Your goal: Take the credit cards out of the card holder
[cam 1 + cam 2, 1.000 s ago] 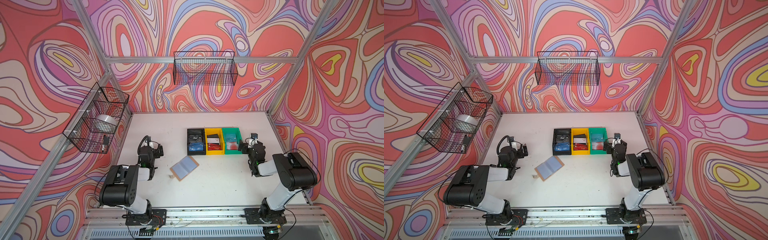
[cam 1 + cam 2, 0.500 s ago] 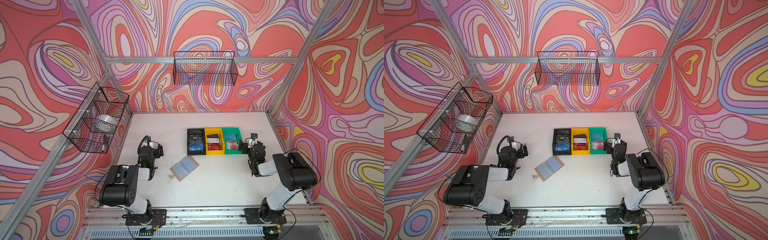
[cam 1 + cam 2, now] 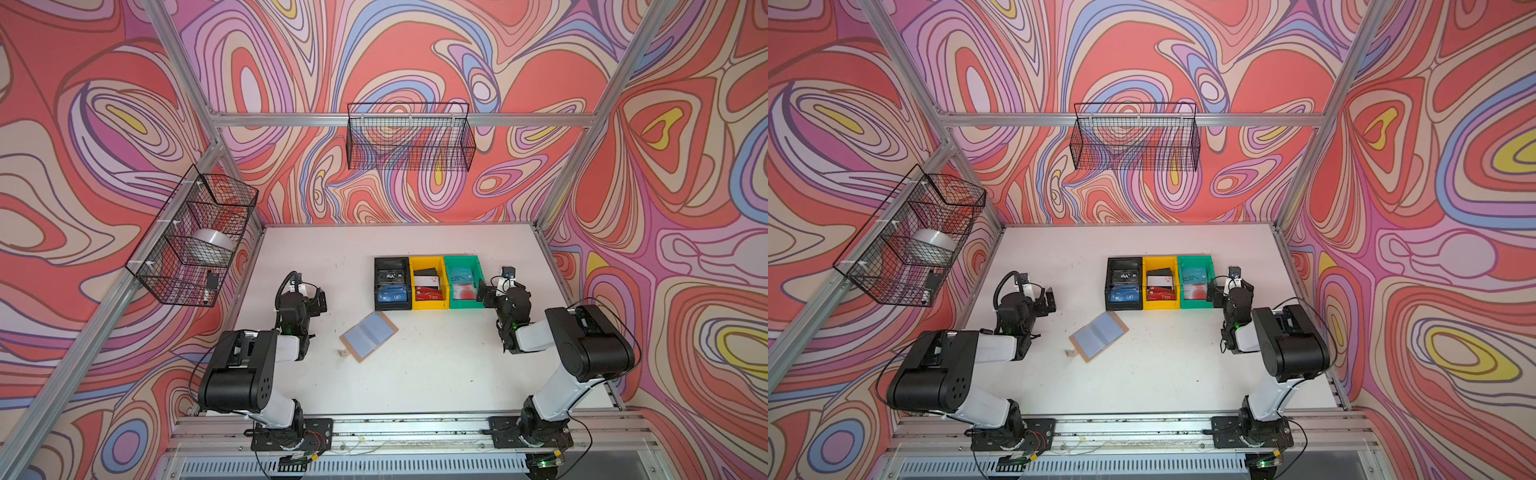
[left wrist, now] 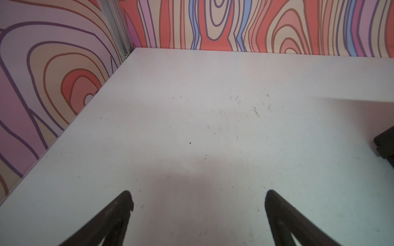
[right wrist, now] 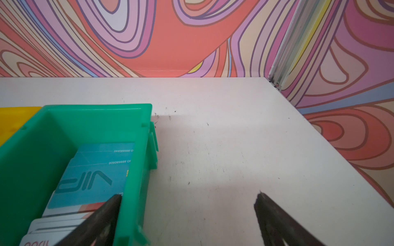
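The card holder (image 3: 369,336) (image 3: 1099,336) lies open on the white table, its clear sleeve pages facing up and its strap at the near corner. Whether any credit cards sit in its sleeves I cannot tell. A blue VIP card (image 3: 390,296) lies in the black bin, and a pale card with a red circle (image 3: 463,291) lies in the green bin. My left gripper (image 3: 309,297) (image 4: 198,197) hovers open over bare table, left of the holder. My right gripper (image 3: 488,293) (image 5: 188,198) stands open beside the green bin (image 5: 136,149), straddling its side wall.
Black (image 3: 380,305), yellow (image 3: 428,305) and green bins stand in a row behind the holder, each with cards; a teal VIP card (image 5: 91,176) tops the green one. Wire baskets hang on the left wall (image 3: 191,237) and the back wall (image 3: 409,137).
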`<action>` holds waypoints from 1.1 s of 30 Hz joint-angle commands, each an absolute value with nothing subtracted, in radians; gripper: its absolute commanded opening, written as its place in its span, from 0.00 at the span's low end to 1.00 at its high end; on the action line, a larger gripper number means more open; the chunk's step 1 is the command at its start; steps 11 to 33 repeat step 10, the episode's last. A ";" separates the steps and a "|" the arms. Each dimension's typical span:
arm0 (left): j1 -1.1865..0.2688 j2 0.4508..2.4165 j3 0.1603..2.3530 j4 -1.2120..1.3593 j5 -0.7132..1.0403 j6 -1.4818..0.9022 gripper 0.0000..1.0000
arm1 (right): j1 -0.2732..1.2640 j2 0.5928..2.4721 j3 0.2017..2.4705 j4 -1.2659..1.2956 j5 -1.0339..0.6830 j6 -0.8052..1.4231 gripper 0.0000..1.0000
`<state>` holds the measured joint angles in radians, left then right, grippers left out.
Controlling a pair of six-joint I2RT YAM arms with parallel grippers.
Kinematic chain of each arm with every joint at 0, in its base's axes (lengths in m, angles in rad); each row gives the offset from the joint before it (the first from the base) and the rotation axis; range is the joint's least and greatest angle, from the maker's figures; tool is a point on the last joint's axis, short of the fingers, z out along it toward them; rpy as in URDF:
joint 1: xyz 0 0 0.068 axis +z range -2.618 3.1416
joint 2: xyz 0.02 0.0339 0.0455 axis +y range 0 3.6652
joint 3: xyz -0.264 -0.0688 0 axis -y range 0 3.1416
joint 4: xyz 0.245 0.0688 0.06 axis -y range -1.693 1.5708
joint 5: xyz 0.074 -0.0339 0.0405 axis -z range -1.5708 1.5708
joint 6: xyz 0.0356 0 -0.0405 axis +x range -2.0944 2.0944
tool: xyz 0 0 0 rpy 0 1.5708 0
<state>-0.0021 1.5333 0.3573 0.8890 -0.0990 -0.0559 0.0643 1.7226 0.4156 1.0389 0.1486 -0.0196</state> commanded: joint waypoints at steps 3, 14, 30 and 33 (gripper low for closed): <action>-0.003 1.538 0.362 0.909 -0.107 -0.055 1.00 | 0.057 1.715 0.433 1.032 0.144 -0.010 0.99; -0.003 1.537 0.362 0.909 -0.107 -0.056 1.00 | 0.057 1.715 0.433 1.031 0.142 -0.010 0.98; -0.003 1.537 0.362 0.909 -0.107 -0.056 1.00 | 0.057 1.715 0.433 1.031 0.142 -0.010 0.98; -0.003 1.537 0.362 0.909 -0.107 -0.056 1.00 | 0.057 1.715 0.433 1.031 0.142 -0.010 0.98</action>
